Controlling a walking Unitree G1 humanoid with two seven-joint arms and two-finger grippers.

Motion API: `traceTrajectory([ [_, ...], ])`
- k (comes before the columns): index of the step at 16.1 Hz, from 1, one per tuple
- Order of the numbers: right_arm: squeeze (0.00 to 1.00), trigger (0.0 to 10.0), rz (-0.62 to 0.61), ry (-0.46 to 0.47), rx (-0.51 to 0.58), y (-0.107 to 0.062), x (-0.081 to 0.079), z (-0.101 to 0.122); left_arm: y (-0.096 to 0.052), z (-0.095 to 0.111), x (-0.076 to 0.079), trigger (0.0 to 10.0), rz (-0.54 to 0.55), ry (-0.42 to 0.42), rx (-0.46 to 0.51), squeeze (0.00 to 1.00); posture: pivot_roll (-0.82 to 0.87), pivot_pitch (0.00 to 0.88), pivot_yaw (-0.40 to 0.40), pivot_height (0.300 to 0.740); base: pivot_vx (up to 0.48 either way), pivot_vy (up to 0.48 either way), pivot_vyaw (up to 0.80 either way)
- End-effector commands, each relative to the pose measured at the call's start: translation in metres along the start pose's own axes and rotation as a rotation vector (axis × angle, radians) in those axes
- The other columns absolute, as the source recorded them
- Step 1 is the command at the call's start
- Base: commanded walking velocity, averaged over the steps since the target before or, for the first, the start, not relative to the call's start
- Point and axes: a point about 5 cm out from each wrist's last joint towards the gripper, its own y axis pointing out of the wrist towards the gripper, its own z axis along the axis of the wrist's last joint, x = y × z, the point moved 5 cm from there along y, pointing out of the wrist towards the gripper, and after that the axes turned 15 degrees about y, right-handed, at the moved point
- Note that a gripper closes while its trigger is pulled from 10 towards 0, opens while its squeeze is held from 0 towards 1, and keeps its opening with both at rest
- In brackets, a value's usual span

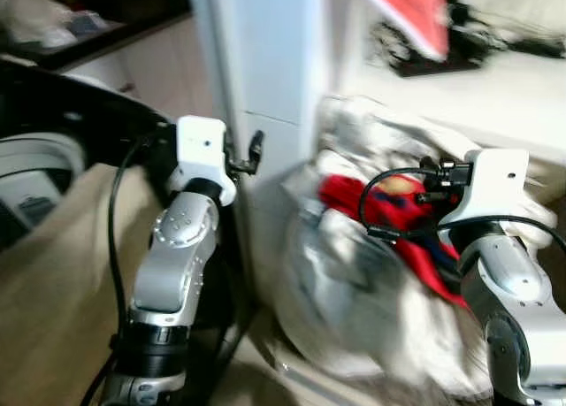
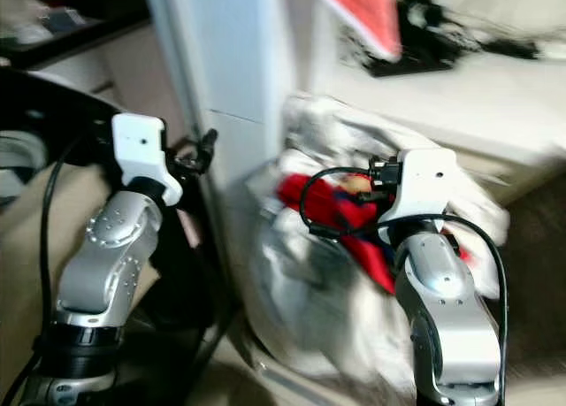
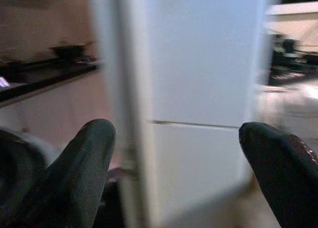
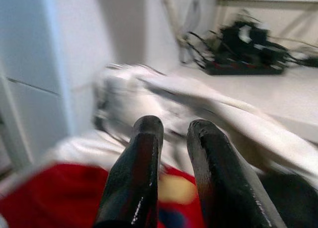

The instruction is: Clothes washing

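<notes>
Pretty blurry all round. Heap of white laundry (image 1: pixel 371 273) with a red garment (image 1: pixel 398 211) on top, piled beside a white tiled wall end. Right gripper (image 4: pixel 171 133) just above the red piece, fingers nearly together, nothing held. Left gripper (image 3: pixel 174 153) spread wide, facing the wall end.

All views are blurred by motion. The laundry pile (image 1: pixel 371 273) is smeared, so single clothes are unclear. The hanging red cloth (image 1: pixel 411 12) is cut by the top edge.
</notes>
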Motion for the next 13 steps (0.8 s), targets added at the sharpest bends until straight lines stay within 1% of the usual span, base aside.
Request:
traceTrajectory([
  [1,0.00,10.0,0.026,0.008,0.010,0.0014,-0.0054,0.0027,0.0005,-0.0017,-0.0120,10.0,0.042,0.001,-0.018,0.00,-0.22,0.013,-0.005,0.740,0.000,0.000,0.00],
  [4,0.00,10.0,0.030,0.012,0.000,0.0017,-0.0038,0.0017,-0.0005,-0.0034,-0.0143,10.0,0.046,0.005,-0.019,0.00,-0.22,0.013,-0.004,0.740,0.000,0.000,0.00],
  [7,0.00,10.0,0.025,0.029,-0.017,0.0003,-0.0027,-0.0014,-0.0009,-0.0041,-0.0127,10.0,0.028,0.008,-0.019,0.00,-0.22,0.011,0.001,0.740,0.000,0.000,0.00],
  [10,0.00,10.0,-0.010,0.033,-0.054,0.0000,0.0033,-0.0063,-0.0018,-0.0071,-0.0114,10.0,0.013,0.007,-0.033,0.00,-0.22,0.009,0.004,0.740,0.000,0.000,0.00],
  [13,0.00,10.0,0.014,0.031,-0.056,-0.0009,0.0022,-0.0046,-0.0032,-0.0061,-0.0118,10.0,-0.004,0.013,-0.028,0.00,-0.22,0.009,0.006,0.740,0.000,0.000,0.00],
])
